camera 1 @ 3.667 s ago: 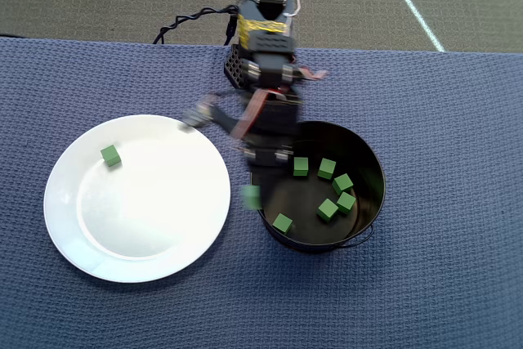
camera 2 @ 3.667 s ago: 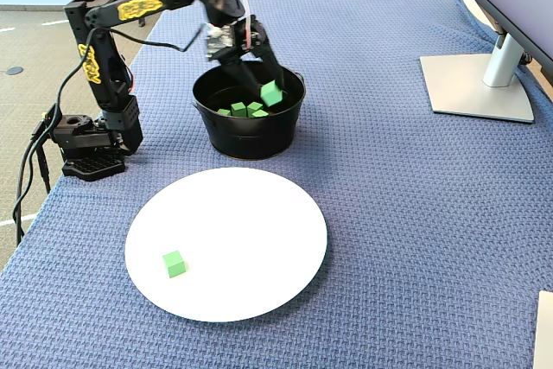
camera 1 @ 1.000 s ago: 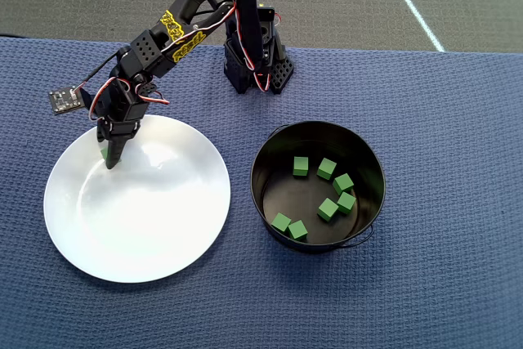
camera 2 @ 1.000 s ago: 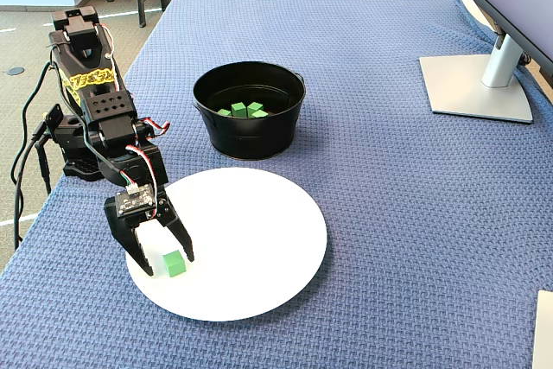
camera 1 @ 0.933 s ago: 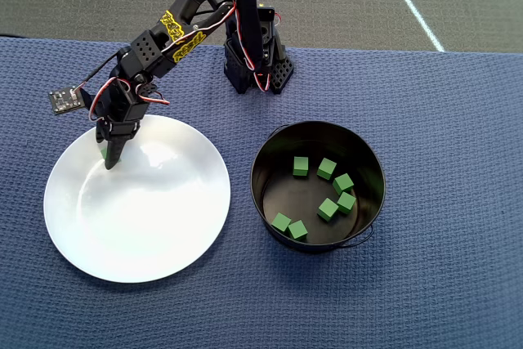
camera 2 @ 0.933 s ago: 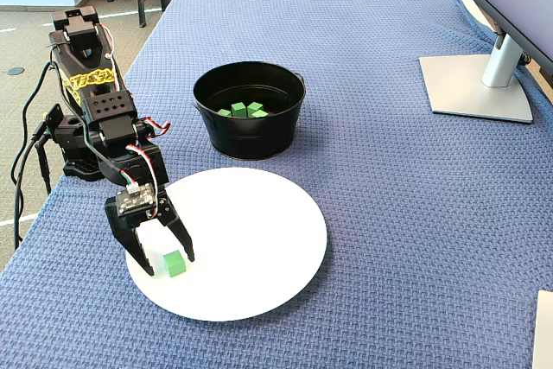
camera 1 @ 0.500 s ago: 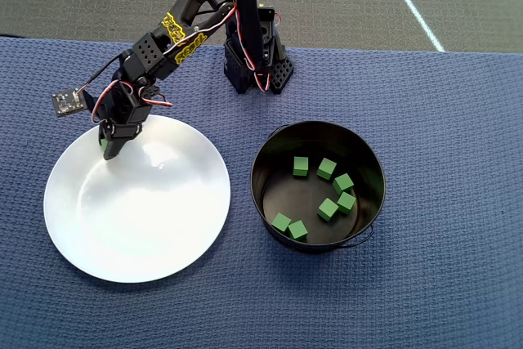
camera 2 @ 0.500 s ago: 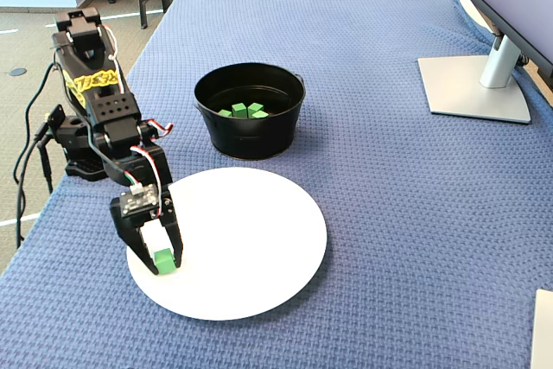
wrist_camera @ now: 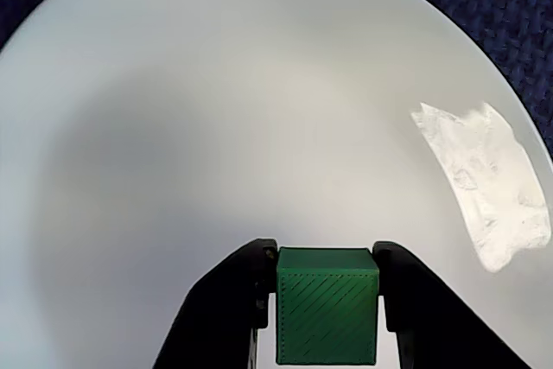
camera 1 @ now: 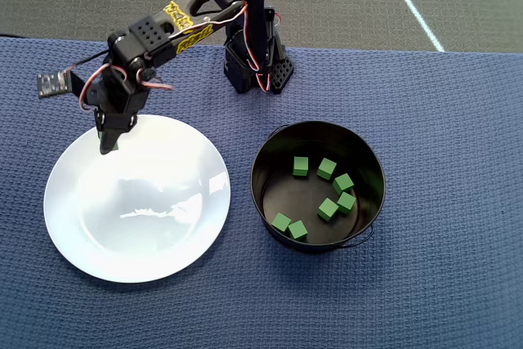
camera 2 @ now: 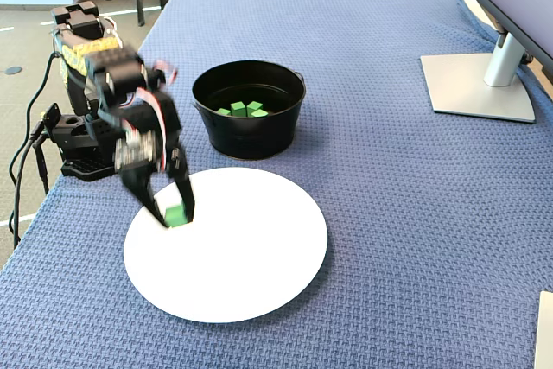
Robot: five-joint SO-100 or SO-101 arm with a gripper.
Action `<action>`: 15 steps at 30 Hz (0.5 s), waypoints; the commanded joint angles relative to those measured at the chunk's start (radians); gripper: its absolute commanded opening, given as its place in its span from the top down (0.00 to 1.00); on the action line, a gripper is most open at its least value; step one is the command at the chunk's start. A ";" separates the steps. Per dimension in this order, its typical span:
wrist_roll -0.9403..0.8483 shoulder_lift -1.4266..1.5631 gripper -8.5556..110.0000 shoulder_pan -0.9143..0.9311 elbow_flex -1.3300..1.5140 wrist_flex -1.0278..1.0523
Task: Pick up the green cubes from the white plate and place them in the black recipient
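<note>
A green cube (wrist_camera: 327, 304) sits clamped between my black fingers, lifted above the white plate (wrist_camera: 216, 110). In the fixed view the gripper (camera 2: 175, 214) holds that cube (camera 2: 175, 214) over the plate's (camera 2: 251, 257) left part. From overhead the gripper (camera 1: 107, 145) hangs over the plate's (camera 1: 139, 210) upper left rim, and the arm hides the held cube. The black recipient (camera 1: 265, 153) stands to the plate's right with several green cubes (camera 1: 327, 169) on its floor; in the fixed view it is the recipient (camera 2: 249, 137) behind the plate.
The arm's base (camera 1: 253, 71) stands at the blue mat's left edge, with cables (camera 2: 26, 162) running off the left side in the fixed view. A grey monitor stand (camera 2: 479, 84) sits at the right. Blue mat (camera 1: 441, 202) lies right of the recipient.
The jaws closed on the last cube on the plate and lifted it. The arm has risen and drawn back toward the plate's rim. The plate now holds no loose cube.
</note>
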 commanded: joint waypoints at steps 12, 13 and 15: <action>0.904 0.230 0.93 -0.704 -0.273 0.322; 0.954 0.222 0.93 -0.767 -0.265 0.316; 1.039 0.202 0.93 -0.876 -0.241 0.288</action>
